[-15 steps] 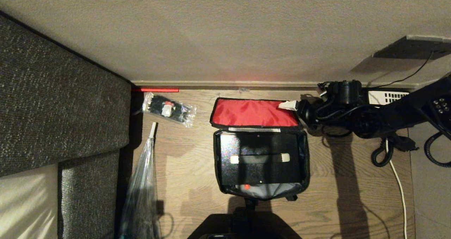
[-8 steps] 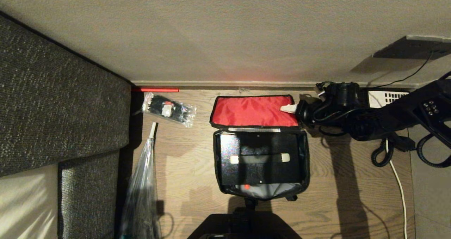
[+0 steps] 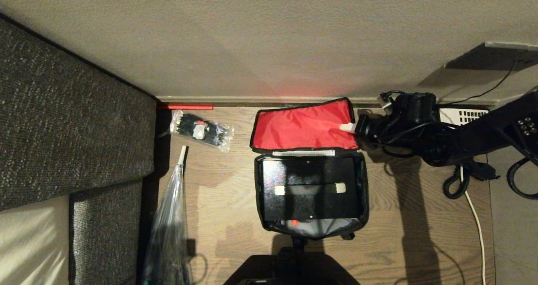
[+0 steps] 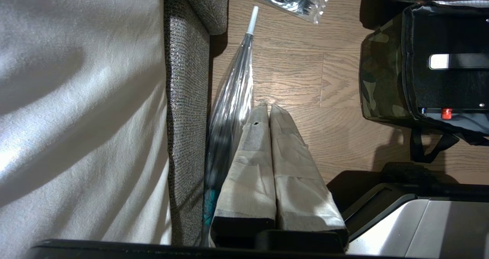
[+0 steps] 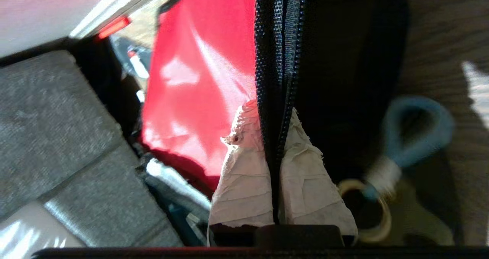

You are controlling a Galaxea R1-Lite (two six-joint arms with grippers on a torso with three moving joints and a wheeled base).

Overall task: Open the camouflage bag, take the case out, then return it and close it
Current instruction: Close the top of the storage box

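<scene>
Step in hand: judged from the layout, closing the lid over the case, which already lies back inside the bag.
Camouflage bag (image 3: pixel 312 192): it sits on the wooden floor (image 3: pixel 227 217), roughly midway across the boards, with its back edge close to the skirting along the far wall. Its mouth faces up.
Lid (image 3: pixel 302 127): the red-lined flap stands partly raised behind the opening, its right corner higher than its left.
Case (image 3: pixel 310 188): flat and black, it fills the bag's main opening almost edge to edge; a pale strip crosses its middle.
Right gripper (image 5: pixel 273 144): pressed together on the black zipper edge (image 5: pixel 277 60) of the lid, at the lid's right side, with the taped fingers (image 5: pixel 244 175) pinching from both faces.
Left gripper (image 4: pixel 269 112): parked, fingers together and holding nothing, above the floor near the sofa's edge.
Doing it well: the right arm should probably carry the edge in an arc towards the bag's front rim, following the hinge line, not pulling straight across.
Grip note: the pinch sits on thin trim, so a slow, steady sweep seems wise, or the fabric may slip out.
Alignment: the lid's lower left corner may lag; keeping the flap level should help the zipper halves meet.
Nearby: a clear packet (image 3: pixel 201 130) and a folded umbrella (image 3: pixel 170 222) lie well left of the bag.
Zipper pull (image 5: pixel 414 131): a blue loop on a ring hangs just beside the pinch.
</scene>
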